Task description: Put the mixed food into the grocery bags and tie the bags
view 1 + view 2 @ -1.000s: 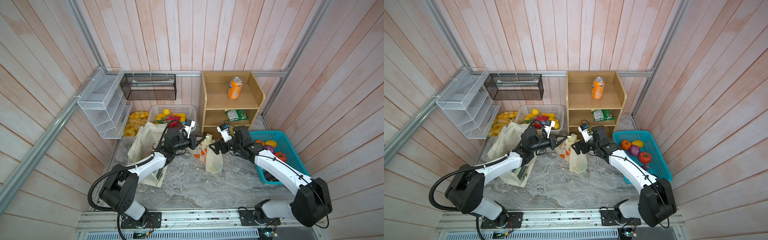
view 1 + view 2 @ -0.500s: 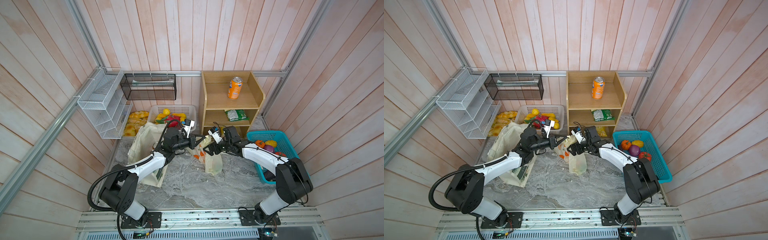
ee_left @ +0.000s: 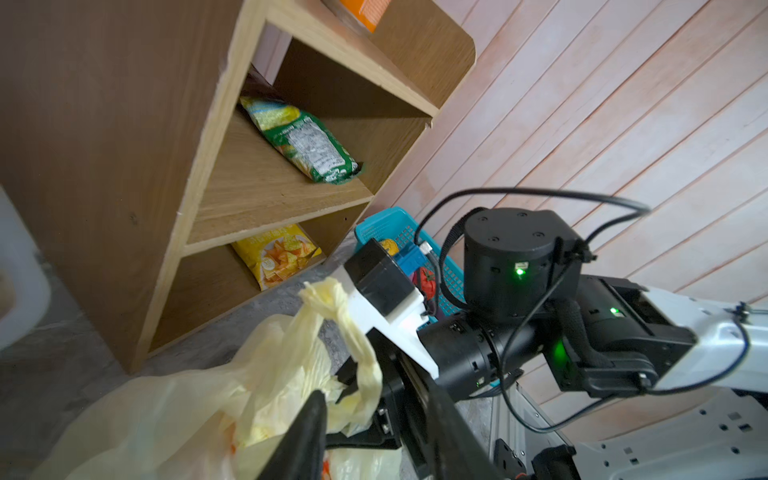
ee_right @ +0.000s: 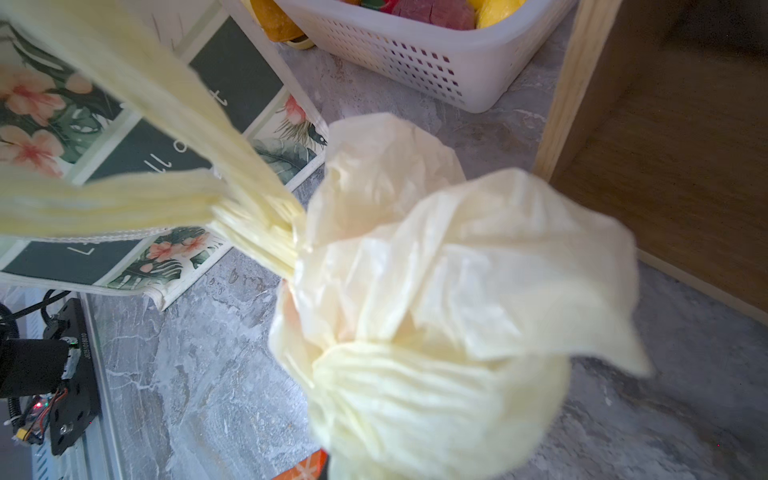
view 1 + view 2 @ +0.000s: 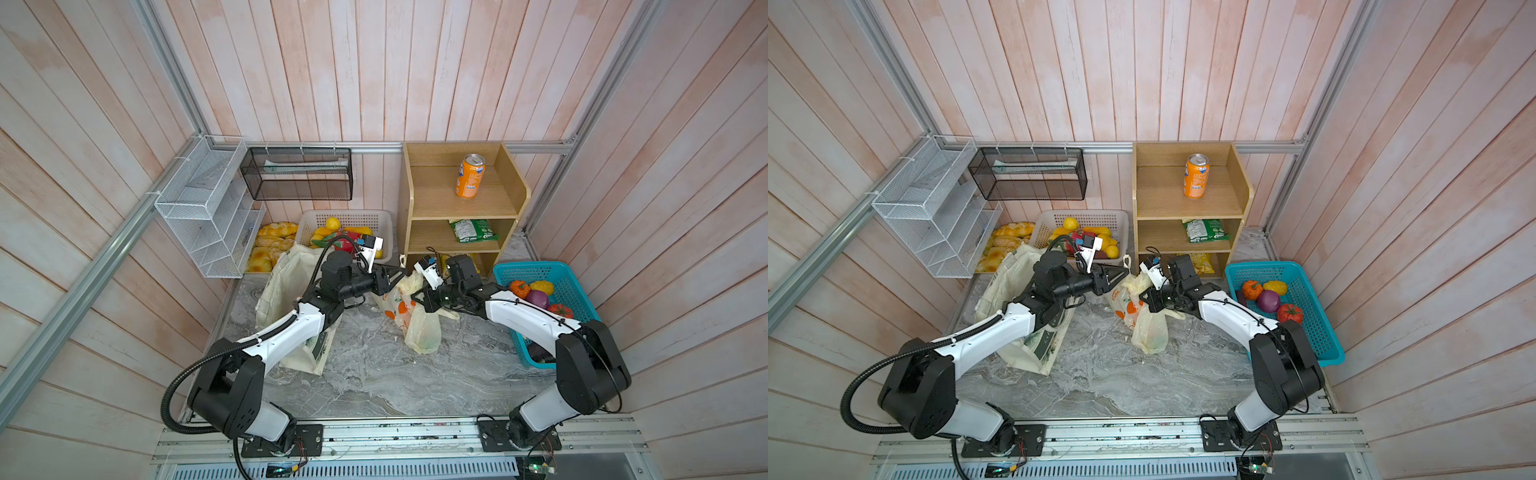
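Holding toy veg [image 5: 536, 297]: blue basket [image 5: 572, 286]; plastic bag [image 5: 420, 329] knotted.

Canvas tote [image 4: 124, 141], right wrist view: one dark green panel is showing white script letters "llo", with a "t" further along. The panel below it is showing a capital "L". The remaining letters are hidden.

Black plate [image 4: 75, 374]: its edge is carrying a white serial, appearing to read "J025018010".

Orange soda can [image 5: 469, 176]: in both top views it is showing a blue logo with white letters, too small to read.

Green snack packet [image 3: 307, 145] and yellow snack packet [image 3: 278, 255]: both are showing print, none of it legible.
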Tool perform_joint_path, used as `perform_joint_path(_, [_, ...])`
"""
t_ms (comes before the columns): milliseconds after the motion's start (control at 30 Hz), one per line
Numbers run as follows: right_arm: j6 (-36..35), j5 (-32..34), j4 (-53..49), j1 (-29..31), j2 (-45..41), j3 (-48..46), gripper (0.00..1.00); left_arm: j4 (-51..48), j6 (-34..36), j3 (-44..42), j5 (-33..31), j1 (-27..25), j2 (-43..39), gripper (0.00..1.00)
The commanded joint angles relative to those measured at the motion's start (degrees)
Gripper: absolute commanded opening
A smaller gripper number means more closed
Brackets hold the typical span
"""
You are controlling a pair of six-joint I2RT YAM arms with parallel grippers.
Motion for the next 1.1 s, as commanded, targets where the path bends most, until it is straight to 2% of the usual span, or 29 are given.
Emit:
perform_joint_path(0, [3.5,2.5,-2.5,0.1,-4.1,-0.2,0.00,-10.0,5.3,5.0,-8.7,1.2,-6.1,0.49])
perform_joint_path(267, [8.7,3.7,-6.8,0.1,-12.5,0.3,0.00,-42.4,12.7,14.0,-31.6,3.1,-12.0,0.53])
perform_joint_path(400, [10.3,4.1,-9.4,0.1,-16.1,2.9,0.00,-53.0,14.3,14.6,-36.5,3.2,-12.9,0.54])
perform_joint_path(567, [10.6,5.8,-12.9,0.1,-18.0,7.6,0.00,-59.1,14.4,13.2,-37.3,2.8,-14.0,0.56])
perform_joint_path(733, [10.4,6.3,-14.4,0.1,-18.4,10.7,0.00,-64.0,14.3,12.2,-46.2,1.4,-13.4,0.56])
perform_joint_path(867, [10.4,6.2,-14.5,0.1,-18.5,11.3,0.00,-65.7,14.2,11.0,-50.3,0.6,-13.1,0.57])
perform_joint_path(1033, [10.2,6.3,-14.7,0.2,-18.5,11.8,0.00,-65.5,13.9,8.9,-50.8,0.5,-12.6,0.57])
perform_joint_path(1067, [10.2,6.4,-14.9,0.1,-18.5,12.0,0.00,-65.0,14.0,8.4,-49.8,0.5,-12.6,0.52])
